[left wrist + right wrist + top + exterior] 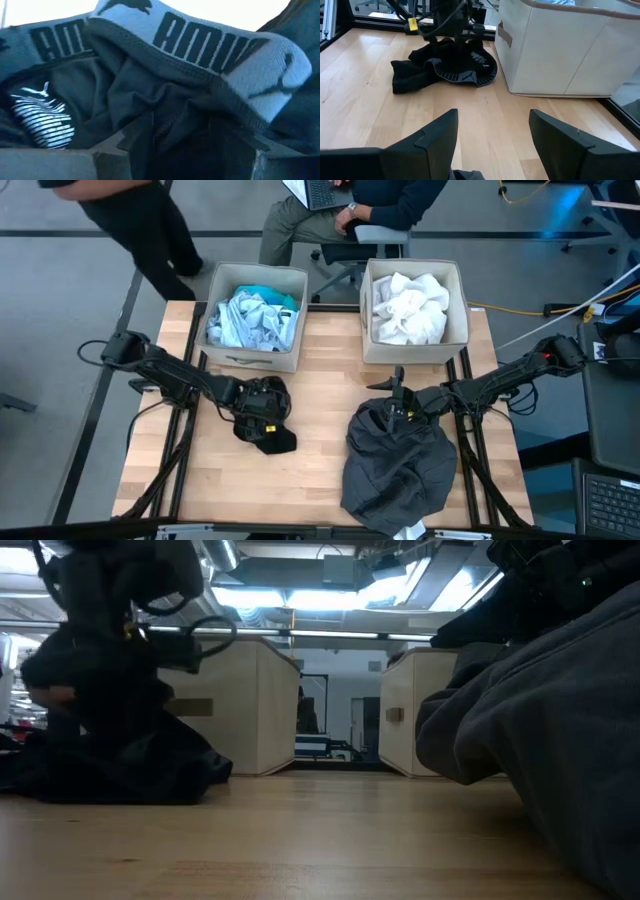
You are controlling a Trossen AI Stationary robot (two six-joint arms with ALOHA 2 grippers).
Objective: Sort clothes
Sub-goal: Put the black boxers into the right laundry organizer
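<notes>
A small black garment with a pale lettered waistband lies crumpled on the table's left half. My left gripper is open and set down onto it. The largest dark grey garment lies heaped on the right half. My right gripper is open and empty above its far edge, with its fingers pointing toward the black garment. Pale blue and turquoise clothes lie in the left bin. The white garment lies in the right bin. No dark green garment shows. My left gripper comes at the black garment from above with its fingers spread. A bunch of dark fabric just below the waistband stands between them. The garment lies on the table. I cannot tell how many layers lie between the fingers.
Two beige fabric bins stand at the table's far edge, the left bin and the right bin. Bare wood lies between the two garments. A bit of white shows at the near edge under the grey heap. Two people are beyond the far edge.
</notes>
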